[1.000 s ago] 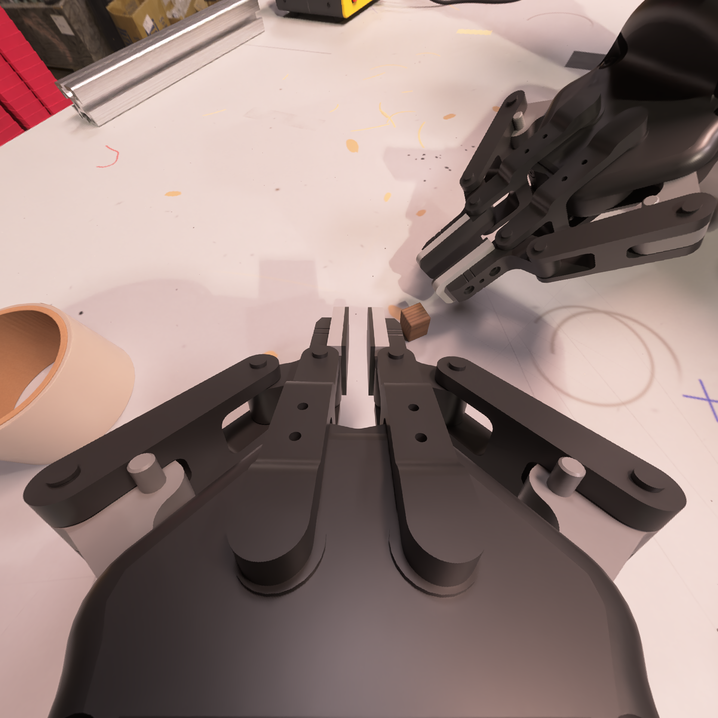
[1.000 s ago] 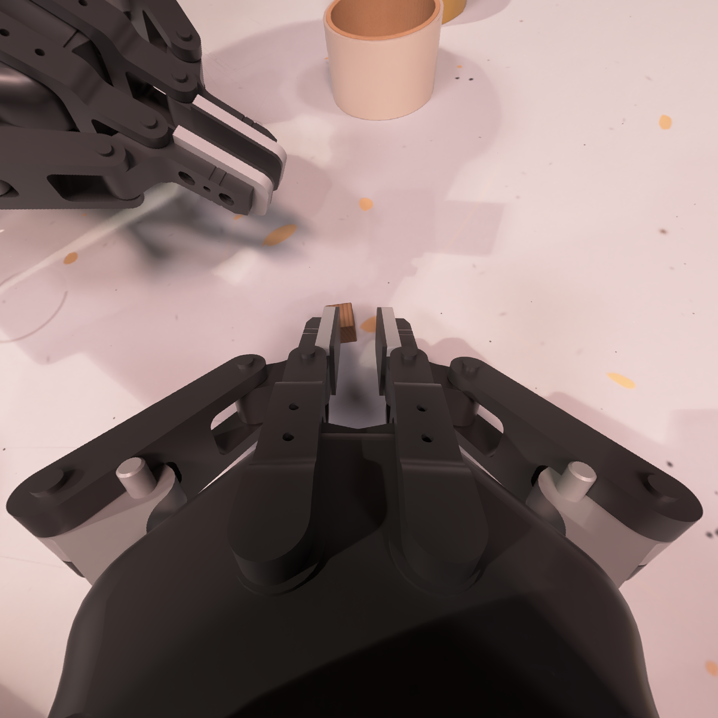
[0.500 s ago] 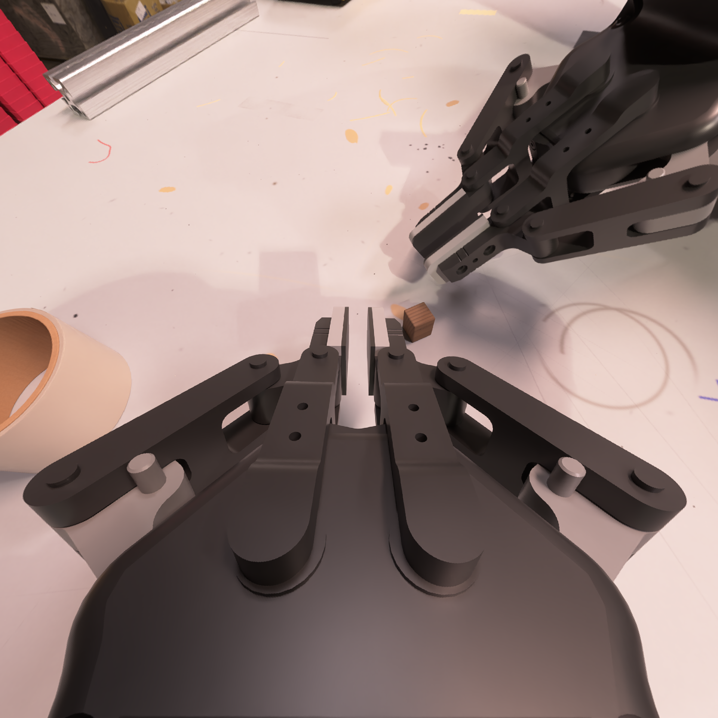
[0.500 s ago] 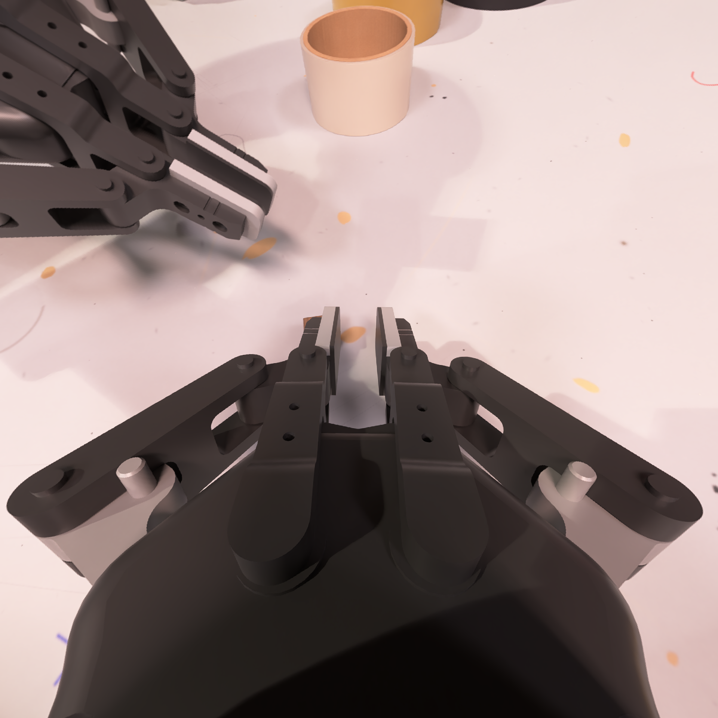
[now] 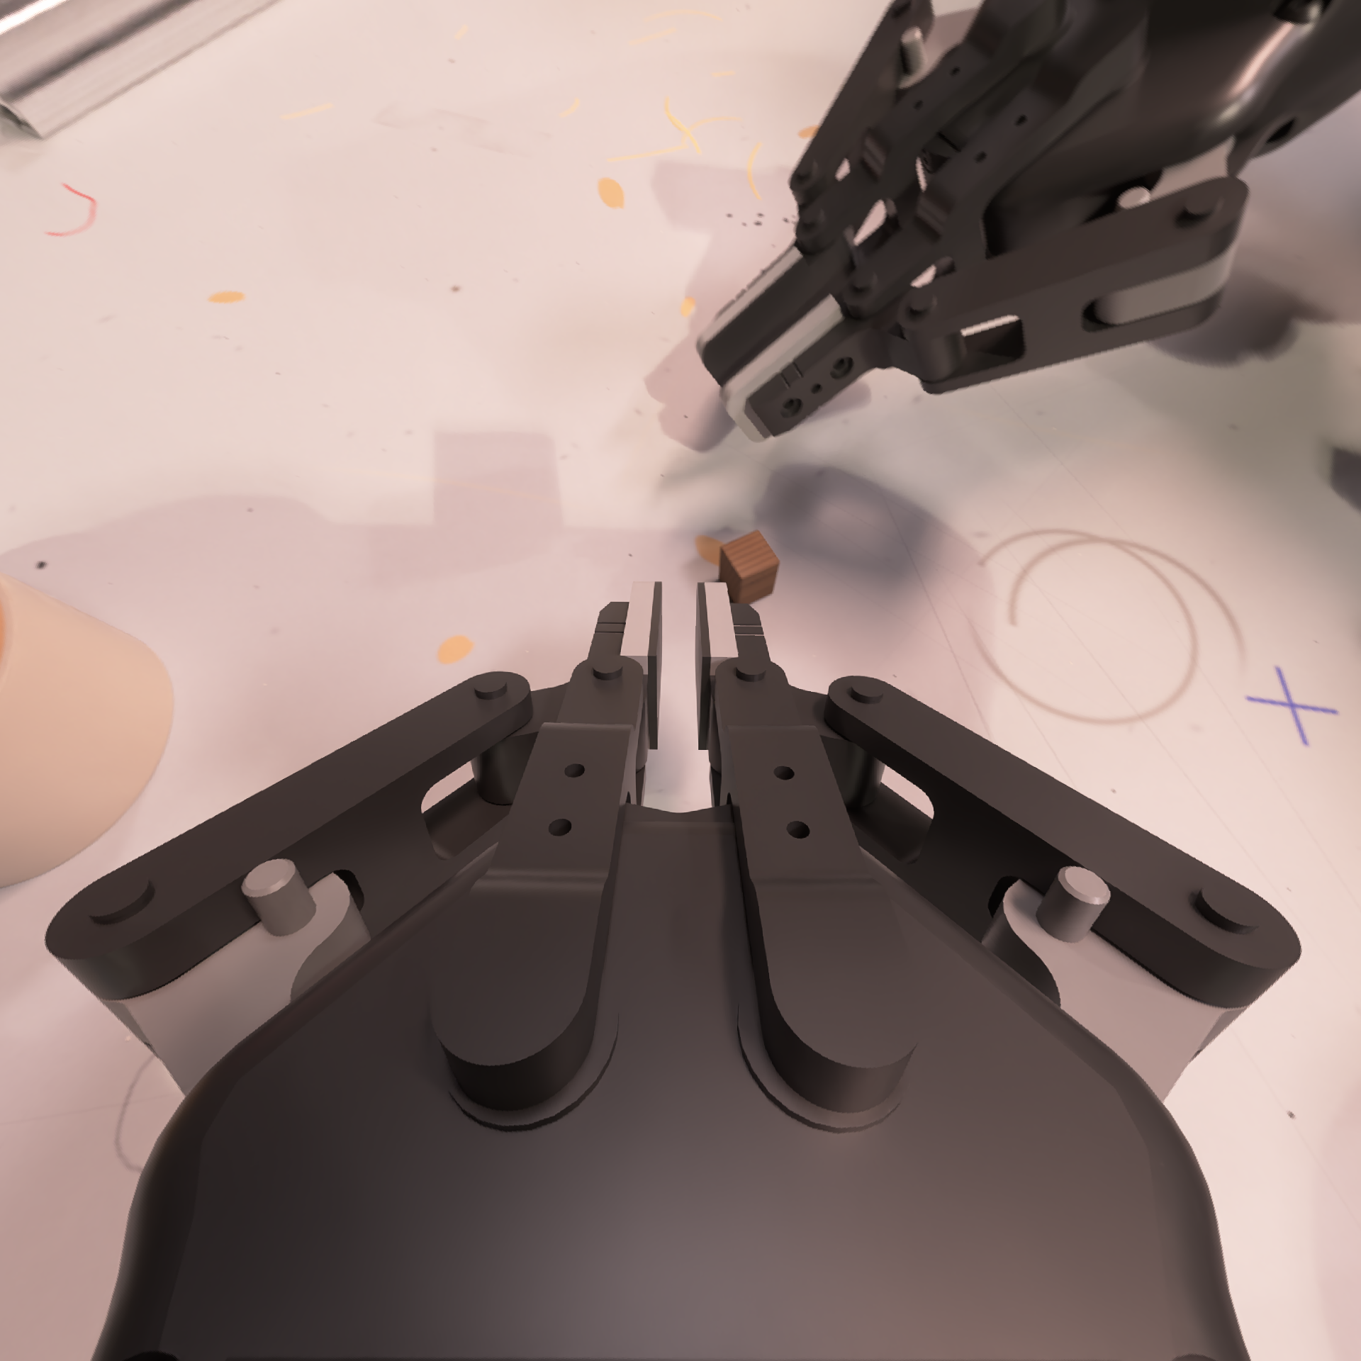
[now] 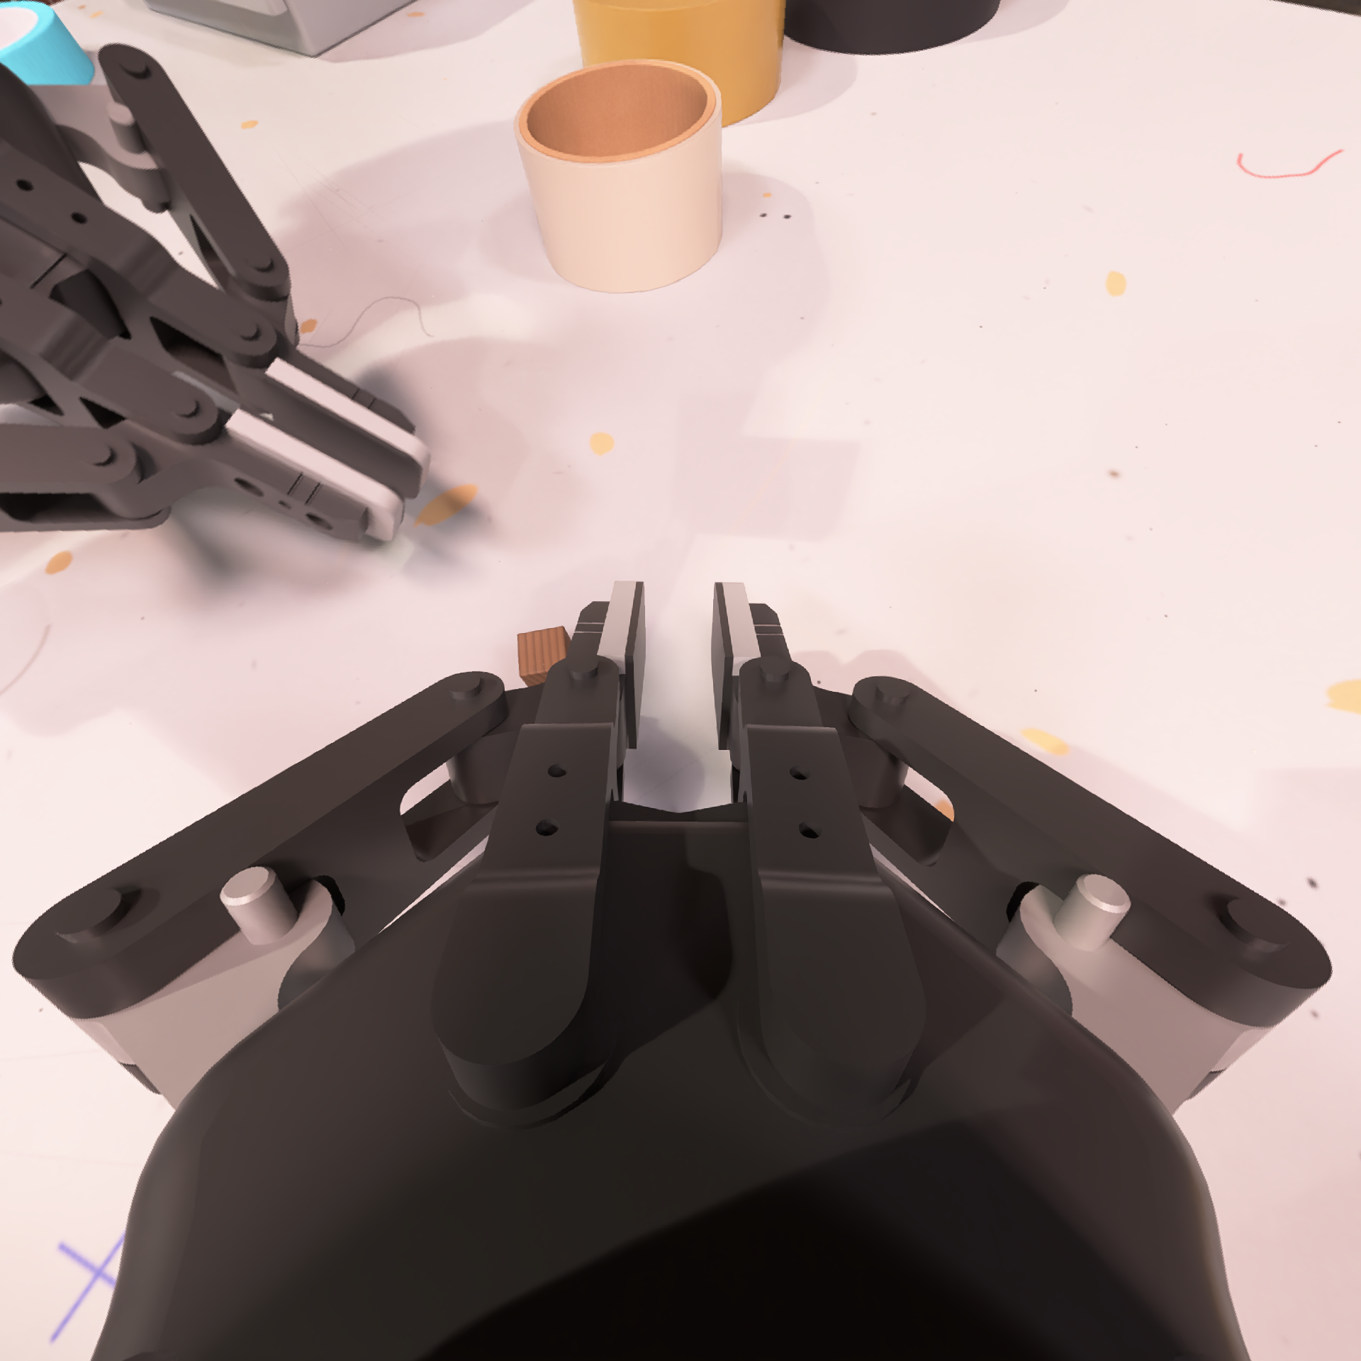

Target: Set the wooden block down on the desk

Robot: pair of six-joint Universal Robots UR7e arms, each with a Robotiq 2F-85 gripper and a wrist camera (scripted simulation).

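The small wooden block lies on the white desk, free of both grippers. In the left wrist view it sits just ahead and right of my left gripper, whose jaws stand nearly together with nothing between them. My right gripper hovers farther off, above and beyond the block. In the right wrist view the block shows beside the left finger, outside the jaws. My right gripper is open a little and empty. The left gripper reaches in from the left.
A cream tape roll stands ahead of the right gripper and also shows at the left edge of the left wrist view. A yellow roll, a dark round object and a blue roll stand behind. An aluminium bar lies at the far left.
My right gripper has let go of the block and pulled up and back from it. The block now rests on the desk. My left gripper has drawn back slightly.
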